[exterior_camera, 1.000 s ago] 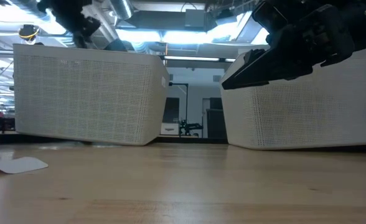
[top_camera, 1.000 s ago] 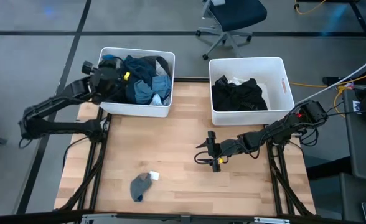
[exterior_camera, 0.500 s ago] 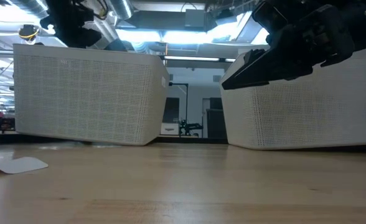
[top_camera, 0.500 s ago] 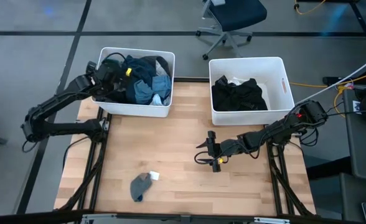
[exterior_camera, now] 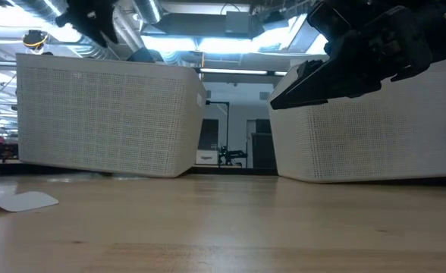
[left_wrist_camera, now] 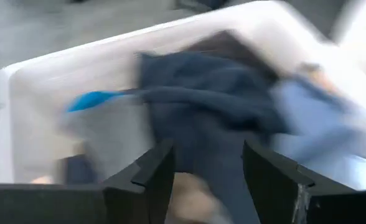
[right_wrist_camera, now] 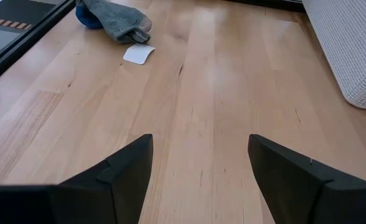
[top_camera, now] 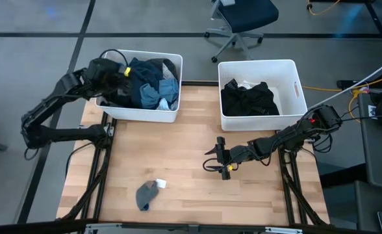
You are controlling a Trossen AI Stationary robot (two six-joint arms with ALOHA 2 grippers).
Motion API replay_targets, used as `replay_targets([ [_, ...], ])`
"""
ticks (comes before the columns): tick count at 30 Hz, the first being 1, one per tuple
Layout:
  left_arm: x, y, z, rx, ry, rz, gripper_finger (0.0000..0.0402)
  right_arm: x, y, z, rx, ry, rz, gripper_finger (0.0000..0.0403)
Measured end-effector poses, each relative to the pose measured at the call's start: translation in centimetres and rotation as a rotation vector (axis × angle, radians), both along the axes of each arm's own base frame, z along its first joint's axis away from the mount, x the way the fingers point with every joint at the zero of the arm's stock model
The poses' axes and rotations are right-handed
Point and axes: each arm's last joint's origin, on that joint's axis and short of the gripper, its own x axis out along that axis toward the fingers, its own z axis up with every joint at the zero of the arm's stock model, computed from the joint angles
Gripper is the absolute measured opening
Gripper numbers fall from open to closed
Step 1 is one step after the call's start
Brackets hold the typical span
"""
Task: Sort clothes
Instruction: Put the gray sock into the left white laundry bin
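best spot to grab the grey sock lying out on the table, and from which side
Pinch the grey sock across its bunched middle, coming straight down from above: it lies flat and limp on the bare wood table, apart from both bins. Avoid the small white tag at its edge. The open right gripper is nearer.

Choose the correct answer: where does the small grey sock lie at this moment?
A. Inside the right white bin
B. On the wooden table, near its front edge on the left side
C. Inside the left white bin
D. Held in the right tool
B. In the high view the grey sock lies alone on the wooden table, beside a small white tag, while the open right tool is empty over the table's middle.
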Motion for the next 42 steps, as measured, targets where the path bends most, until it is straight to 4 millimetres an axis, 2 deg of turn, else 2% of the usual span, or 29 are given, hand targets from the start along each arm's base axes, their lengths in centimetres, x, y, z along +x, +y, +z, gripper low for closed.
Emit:
replay_targets([
  [5, 1.3, -1.8, 0.2, -0.08, -0.097, -0.258, 0.0169, 0.0, 0.0, 0.0, 0.0, 0.0, 0.0, 0.0264],
  [8, 2.2, -3.2, -0.3, -0.122, -0.108, -0.363, 0.0169, 0.0, 0.0, 0.0, 0.0, 0.0, 0.0, 0.0264],
  [18, 5.3, -8.4, -5.3, -0.297, -0.073, -0.598, 0.0168, 0.0, 0.0, 0.0, 0.0, 0.0, 0.0, 0.0264],
  [24, 7.3, -11.9, -7.2, -0.346, -0.069, -0.732, 0.0168, 0.0, 0.0, 0.0, 0.0, -0.001, 0.0, 0.0264],
  [32, 10.0, -17.4, -10.3, -0.446, 0.039, -0.828, 0.0168, 0.0, 0.0, 0.0, -0.003, -0.002, -0.006, 0.0264],
  [37, 10.8, -20.9, -13.2, -0.529, 0.139, -0.792, 0.0168, 0.0, 0.0, 0.0, -0.003, -0.002, -0.006, 0.0264],
  [42, 11.0, -23.7, -15.9, -0.586, 0.231, -0.743, 0.0168, 0.0, 0.0, 0.0, -0.003, -0.002, -0.006, 0.0264],
])
